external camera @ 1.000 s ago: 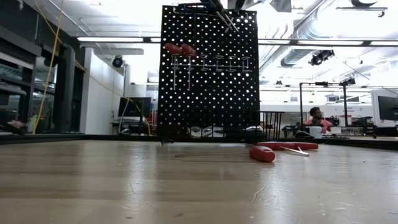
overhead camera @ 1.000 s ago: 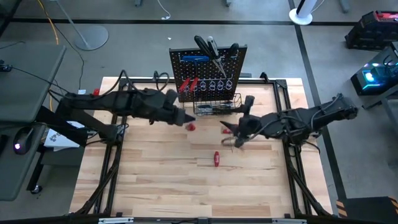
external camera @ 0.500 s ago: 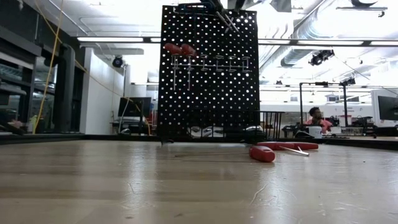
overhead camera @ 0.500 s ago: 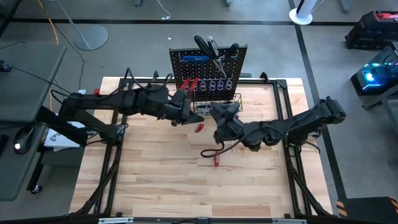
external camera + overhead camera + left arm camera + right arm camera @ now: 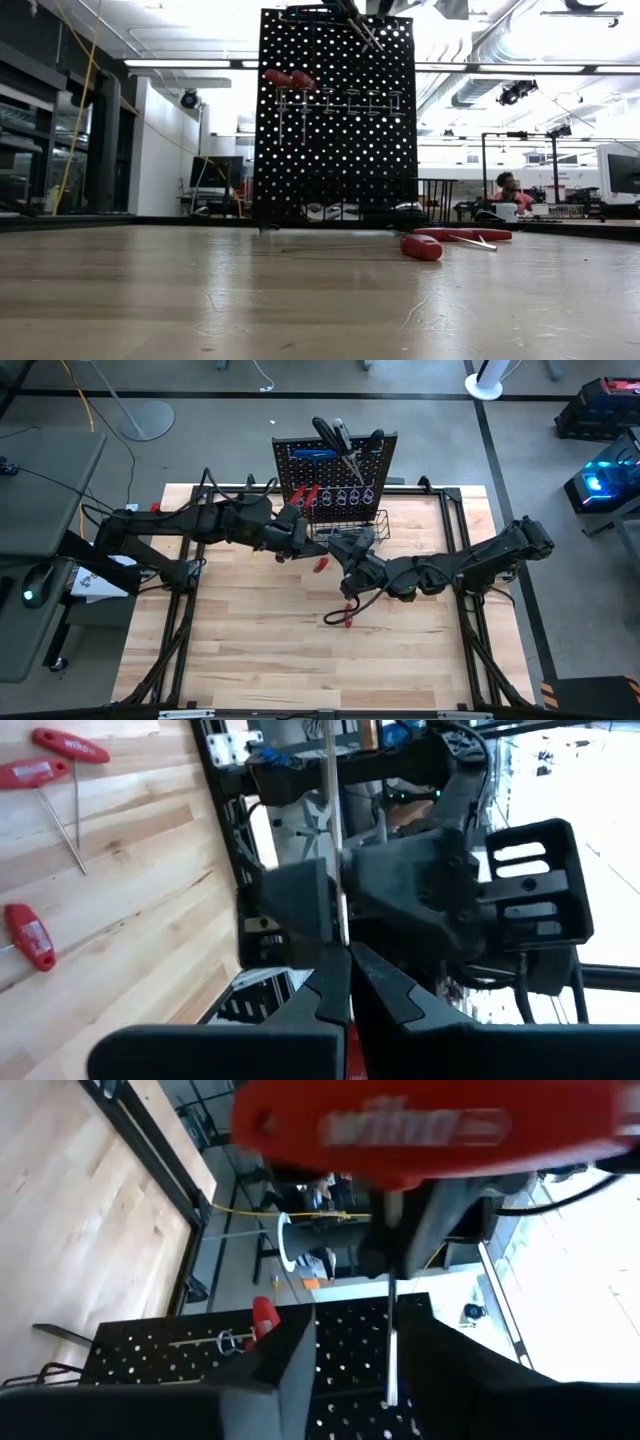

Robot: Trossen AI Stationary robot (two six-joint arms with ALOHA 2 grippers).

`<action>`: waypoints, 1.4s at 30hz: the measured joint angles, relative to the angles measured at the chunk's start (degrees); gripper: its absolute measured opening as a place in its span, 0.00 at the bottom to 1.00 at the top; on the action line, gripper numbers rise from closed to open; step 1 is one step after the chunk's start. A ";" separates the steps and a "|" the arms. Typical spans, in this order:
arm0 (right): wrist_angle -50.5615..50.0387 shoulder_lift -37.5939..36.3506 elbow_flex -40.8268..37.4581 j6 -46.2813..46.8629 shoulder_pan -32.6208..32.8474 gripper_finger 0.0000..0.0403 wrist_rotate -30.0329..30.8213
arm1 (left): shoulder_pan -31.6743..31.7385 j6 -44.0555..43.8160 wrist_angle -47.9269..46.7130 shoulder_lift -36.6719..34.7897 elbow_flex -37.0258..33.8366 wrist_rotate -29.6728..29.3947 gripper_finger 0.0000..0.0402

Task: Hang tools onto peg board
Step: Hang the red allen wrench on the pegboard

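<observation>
A red-handled key (image 5: 347, 616) lies on the wooden surface (image 5: 250, 650) nearest me. Just beyond it, my right hand (image 5: 349, 556) is closing around a red T-handle key (image 5: 425, 1125). My left hand (image 5: 303, 546) is clamped shut on a thin metal shaft (image 5: 334, 830). Farthest stands the peg board (image 5: 335, 475), tools hanging on it.

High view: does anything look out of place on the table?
A red-handled tool lies loose on the table in front of the peg board, not hung. The left gripper grips a red key beside the right gripper. Nothing looks damaged.
</observation>
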 joint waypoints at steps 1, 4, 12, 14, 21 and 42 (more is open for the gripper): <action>0.07 0.35 0.00 -0.02 -0.32 0.31 -0.33 | 0.05 -0.06 -0.32 0.00 0.00 0.60 0.00; 0.17 1.03 0.00 0.02 -0.96 0.27 -0.78 | 0.13 -0.71 -2.00 0.11 0.00 1.24 0.00; 0.77 1.11 0.00 0.02 -1.14 0.26 -3.34 | 0.08 -0.93 -3.14 0.11 0.00 1.59 0.00; 0.65 1.11 0.00 0.05 -1.14 0.26 -4.48 | 0.08 -0.93 -3.14 0.11 0.00 1.59 0.00; 0.31 1.88 0.00 1.11 -1.70 0.09 -5.46 | 0.10 -1.49 -3.46 0.88 0.02 1.60 0.00; -3.37 0.93 -0.02 11.55 -0.25 0.00 3.65 | 7.36 8.28 -10.64 -3.24 0.09 1.23 0.10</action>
